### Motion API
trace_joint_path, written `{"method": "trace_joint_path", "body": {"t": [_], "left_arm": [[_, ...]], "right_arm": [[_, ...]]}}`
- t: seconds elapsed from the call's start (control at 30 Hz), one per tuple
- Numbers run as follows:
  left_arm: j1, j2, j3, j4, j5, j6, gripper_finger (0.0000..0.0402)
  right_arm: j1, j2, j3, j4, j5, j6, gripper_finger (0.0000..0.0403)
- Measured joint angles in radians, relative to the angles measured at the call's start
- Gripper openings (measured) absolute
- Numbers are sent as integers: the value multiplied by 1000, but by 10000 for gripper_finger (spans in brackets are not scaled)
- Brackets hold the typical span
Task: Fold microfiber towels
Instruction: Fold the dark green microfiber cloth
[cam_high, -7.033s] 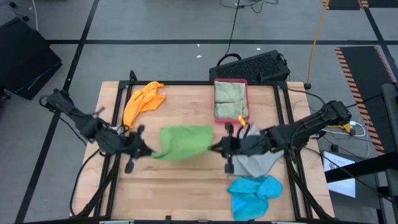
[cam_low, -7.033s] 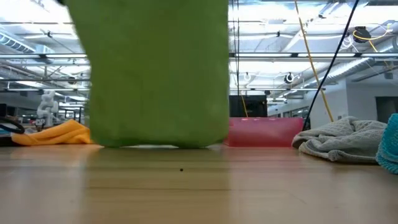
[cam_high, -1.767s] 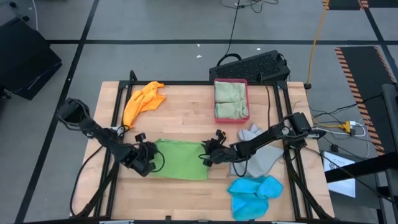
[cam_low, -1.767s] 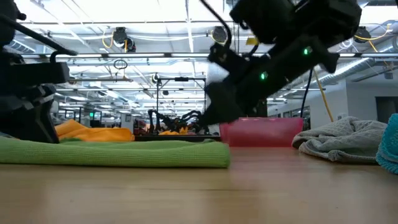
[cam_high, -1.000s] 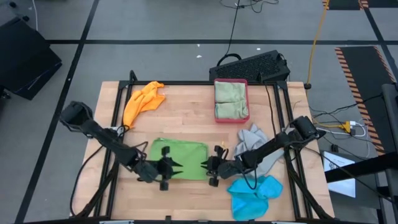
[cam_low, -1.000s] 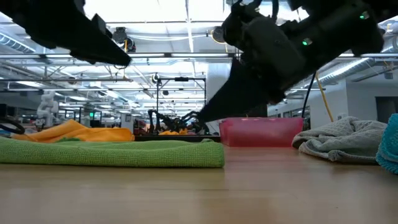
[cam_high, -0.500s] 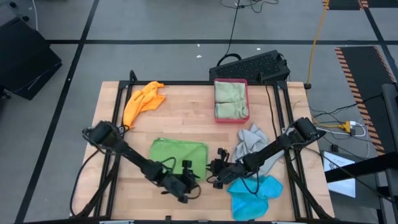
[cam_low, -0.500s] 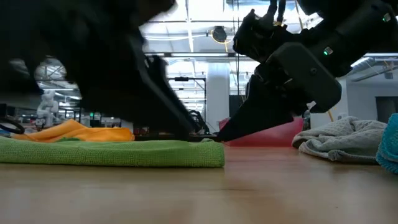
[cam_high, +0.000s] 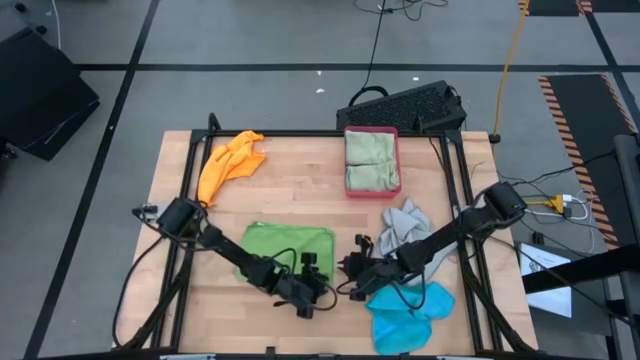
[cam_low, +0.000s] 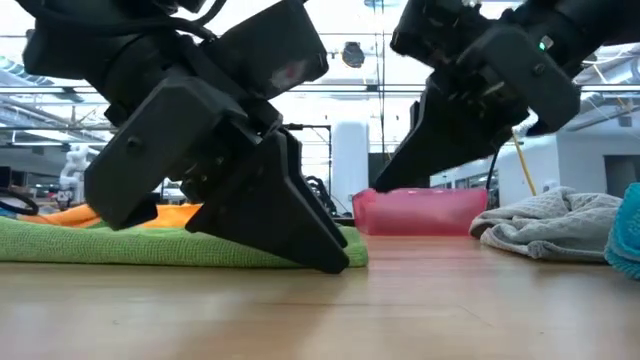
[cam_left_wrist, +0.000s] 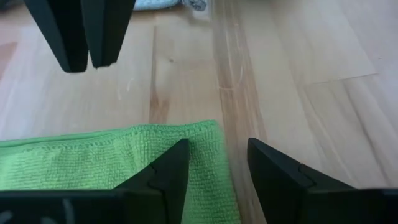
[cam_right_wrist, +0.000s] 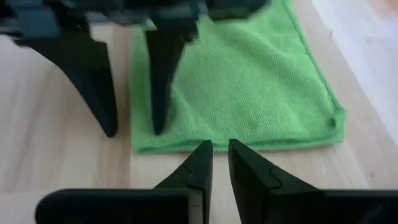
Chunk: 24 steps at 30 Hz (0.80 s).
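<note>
While both arms reach low over the near half of the table (cam_high: 290, 170), we find the bright green towel (cam_high: 285, 244) lying flat and folded on the wood, left of centre, with the two grippers meeting at its near right corner. The left gripper (cam_left_wrist: 214, 165) stands with its jaws spread a moderate way: one finger (cam_left_wrist: 168, 171) rests over the towel's edge, the other is on bare wood just beside the corner, so the corner sits between them and is not yet pinched. In the low view this gripper's fingertips come down to the table at the towel's right end (cam_low: 330, 262). The right gripper (cam_right_wrist: 219, 163) faces it from the other side with its jaws nearly together — only a narrow gap shows — and it holds nothing; its tips are just off the towel's right edge, raised a little above the table. Elsewhere, the orange towel (cam_high: 228, 162) lies crumpled at the far left, the pale sage towel (cam_high: 371, 160) sits in the pink-red tray (cam_high: 371, 131), the grey towel (cam_high: 402, 225) is bunched at the right, and the blue towel (cam_high: 410, 312) lies at the near right edge.
</note>
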Motion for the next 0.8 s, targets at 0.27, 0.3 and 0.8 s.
{"method": "trace_joint_path", "body": {"t": [0.27, 0.3, 0.8], "left_arm": [[31, 6, -1, 21, 93, 47, 99], [36, 8, -1, 22, 112, 49, 83], [-49, -108, -6, -15, 162, 49, 8]], "right_arm": [[1, -3, 0, 16, 3, -22, 42], [1, -3, 0, 20, 2, -22, 42], [86, 36, 0, 163, -74, -137, 89]]}}
